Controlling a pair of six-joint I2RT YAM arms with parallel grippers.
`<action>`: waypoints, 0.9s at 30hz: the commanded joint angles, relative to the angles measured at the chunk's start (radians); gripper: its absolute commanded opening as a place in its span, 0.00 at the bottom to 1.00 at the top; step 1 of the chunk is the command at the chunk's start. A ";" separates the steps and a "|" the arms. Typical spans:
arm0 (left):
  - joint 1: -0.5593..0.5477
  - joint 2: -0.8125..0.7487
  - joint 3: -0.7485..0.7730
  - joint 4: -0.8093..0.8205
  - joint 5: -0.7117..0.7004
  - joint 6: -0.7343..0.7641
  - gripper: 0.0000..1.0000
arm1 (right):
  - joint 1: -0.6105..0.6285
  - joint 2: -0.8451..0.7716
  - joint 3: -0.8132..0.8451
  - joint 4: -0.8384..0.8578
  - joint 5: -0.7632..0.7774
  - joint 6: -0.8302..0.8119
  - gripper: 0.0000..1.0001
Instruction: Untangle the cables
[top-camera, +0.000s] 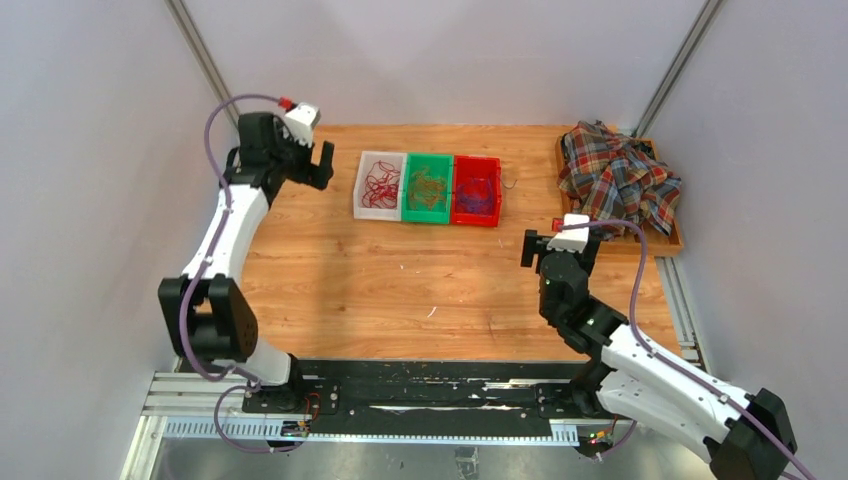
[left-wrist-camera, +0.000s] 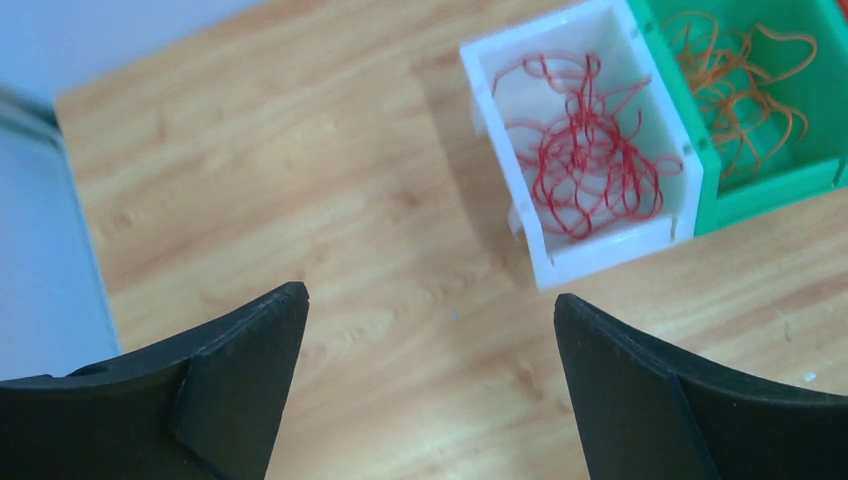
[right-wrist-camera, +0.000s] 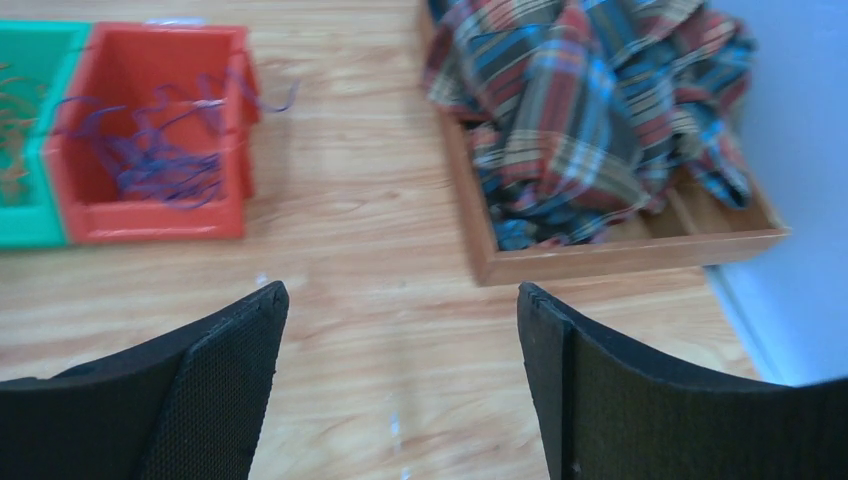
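Left gripper (left-wrist-camera: 425, 300): fingers spread wide, nothing between them, hovering over bare table (left-wrist-camera: 300, 150) just beside the white bin (left-wrist-camera: 560, 265). Right gripper (right-wrist-camera: 400, 290) is the same deal, wide open and empty, hanging over the wood between the red bin (right-wrist-camera: 150, 220) and the tray (right-wrist-camera: 620, 255).

So where are the cables? All binned by colour, as far as I can see. The red cables (left-wrist-camera: 585, 160) are in the white bin, the orange cables (left-wrist-camera: 740, 70) in the green bin (left-wrist-camera: 760, 195) next door, and the purple cables (right-wrist-camera: 150, 150) in the red bin. The three bins sit touching in a row at the far middle of the table. No mixed bunch anywhere on the wood, so I'd call this basically done; both arms are still moving over the table.

What might be left: one purple strand flops over the red bin's rim toward the tray side, and the top view shows a tiny pale something on the table just beside that bin. Could be a stray bit, too small to tell. There are a couple of pale flecks nearer the middle of the table too.

Stuff I can't check:
- The right wrist view is blurry, so the purple loops are mush.
- The green bin is cut off in both wrist views.
- Within each bin the loops pile on each other, so whether each colour is knot-free I can't say.
- The plaid cloth (right-wrist-camera: 590, 110) fills most of the tray, and anything under it is hidden.
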 joint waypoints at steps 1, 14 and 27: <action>0.024 -0.131 -0.335 0.237 0.055 -0.137 0.98 | -0.109 0.091 0.016 0.136 0.106 -0.125 0.84; 0.040 -0.305 -1.107 1.152 -0.046 -0.207 0.98 | -0.438 0.209 -0.155 0.389 -0.008 -0.072 0.86; 0.039 -0.185 -1.267 1.581 -0.130 -0.274 0.98 | -0.521 0.633 -0.275 1.026 -0.267 -0.326 0.87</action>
